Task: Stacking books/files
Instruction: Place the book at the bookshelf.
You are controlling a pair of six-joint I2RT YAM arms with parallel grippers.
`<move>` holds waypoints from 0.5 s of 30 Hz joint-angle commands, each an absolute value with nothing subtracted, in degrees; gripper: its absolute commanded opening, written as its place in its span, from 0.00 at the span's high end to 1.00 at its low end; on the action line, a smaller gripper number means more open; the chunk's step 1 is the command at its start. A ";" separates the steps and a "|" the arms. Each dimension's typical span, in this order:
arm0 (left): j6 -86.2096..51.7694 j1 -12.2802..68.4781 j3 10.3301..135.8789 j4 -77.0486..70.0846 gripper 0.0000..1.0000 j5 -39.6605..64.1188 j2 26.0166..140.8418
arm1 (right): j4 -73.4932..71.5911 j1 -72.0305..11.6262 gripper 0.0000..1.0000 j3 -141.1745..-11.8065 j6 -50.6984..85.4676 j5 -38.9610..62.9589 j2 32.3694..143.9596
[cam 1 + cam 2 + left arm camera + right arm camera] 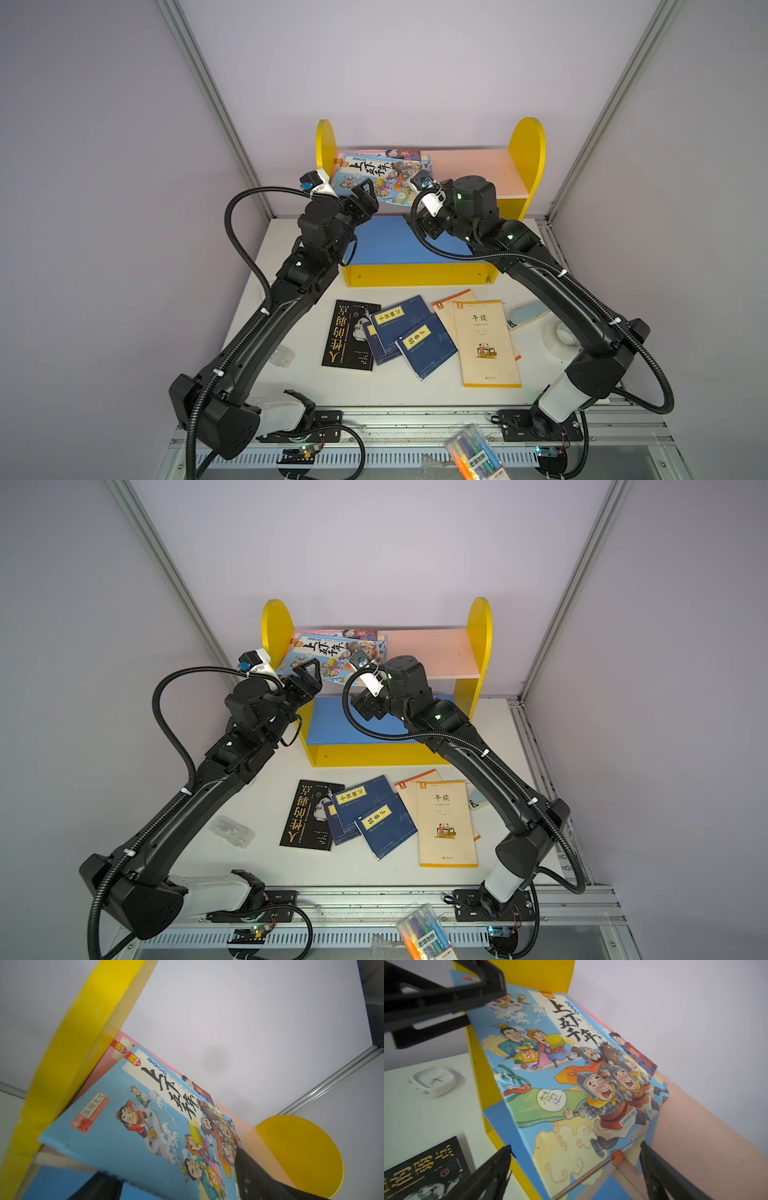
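pink shelf [469,170] w/ glossy flat cartoon book [368,173], left end effector [170,1162], right end effector [575,1146], jaws apart

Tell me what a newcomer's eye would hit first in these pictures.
The yellow shelf at the back of the white table, with a blue cartoon book lying askew on its pink upper board, overhanging the front edge. The left claw and right claw, both open, sit at that book's front edge. In front of the shelf, a black book, navy books and cream books lie scattered flat.

Cartoon book [380,176] crowds pink shelf's [469,170] left; right half free
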State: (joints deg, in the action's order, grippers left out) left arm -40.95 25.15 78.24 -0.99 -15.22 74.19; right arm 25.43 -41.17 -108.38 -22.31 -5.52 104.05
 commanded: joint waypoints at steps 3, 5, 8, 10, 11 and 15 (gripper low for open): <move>-40.23 24.17 78.22 1.15 0.13 -11.30 73.71 | 25.09 -41.11 0.02 -109.31 -22.62 2.96 103.49; -40.25 24.07 77.84 1.37 0.11 -10.65 73.19 | 25.05 -41.09 0.02 -110.11 -22.76 4.23 103.79; -39.81 23.95 76.87 1.66 0.09 -10.34 72.01 | 24.39 -41.11 0.02 -111.37 -22.61 5.35 104.51; -39.13 23.69 76.58 2.28 0.06 -10.02 70.88 | 24.35 -41.12 0.02 -112.76 -22.50 5.64 105.49; -38.66 23.56 76.55 2.89 0.04 -9.74 70.39 | 24.33 -41.16 0.02 -113.62 -22.32 5.39 106.08; -37.28 22.62 75.97 5.00 0.03 -8.88 67.80 | 25.89 -41.18 0.02 -117.55 -22.23 4.56 108.88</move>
